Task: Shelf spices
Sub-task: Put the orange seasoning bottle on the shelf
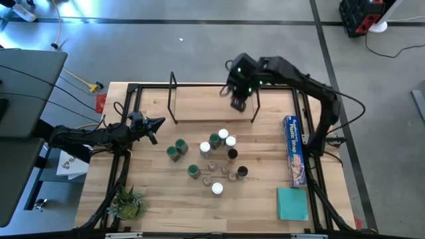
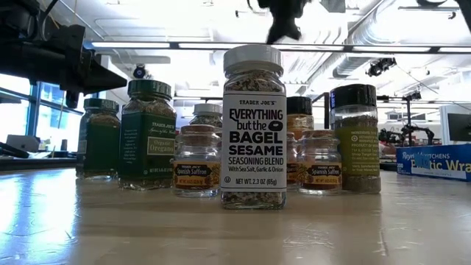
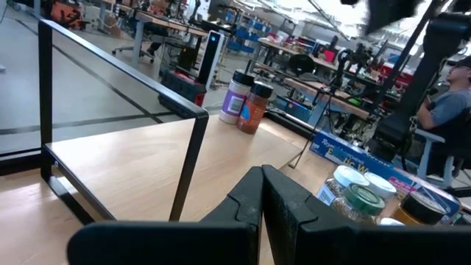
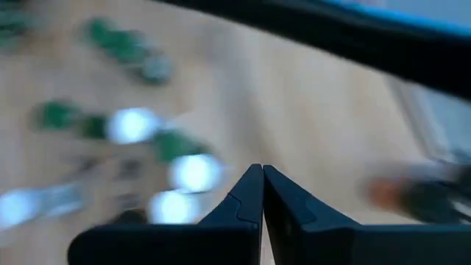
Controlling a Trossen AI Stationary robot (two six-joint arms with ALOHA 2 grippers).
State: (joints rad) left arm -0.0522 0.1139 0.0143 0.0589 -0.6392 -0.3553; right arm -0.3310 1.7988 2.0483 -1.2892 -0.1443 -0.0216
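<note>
Wooden shelf (image 1: pixel 212 109) under closed, empty right pincer (image 1: pixel 238 103); spices (image 1: pixel 211 156) close together.

I am seeing the spices (image 1: pixel 214 158) standing upright in a loose cluster just in front of the shelf (image 1: pixel 211 109), green, white and dark lids showing. Nearest the low camera, the bagel seasoning jar (image 2: pixel 253 127) is standing white-capped. The shelf is sitting as a pale plank between black hoops, and two jars (image 3: pixel 245 107) are standing on it, touching.
</note>
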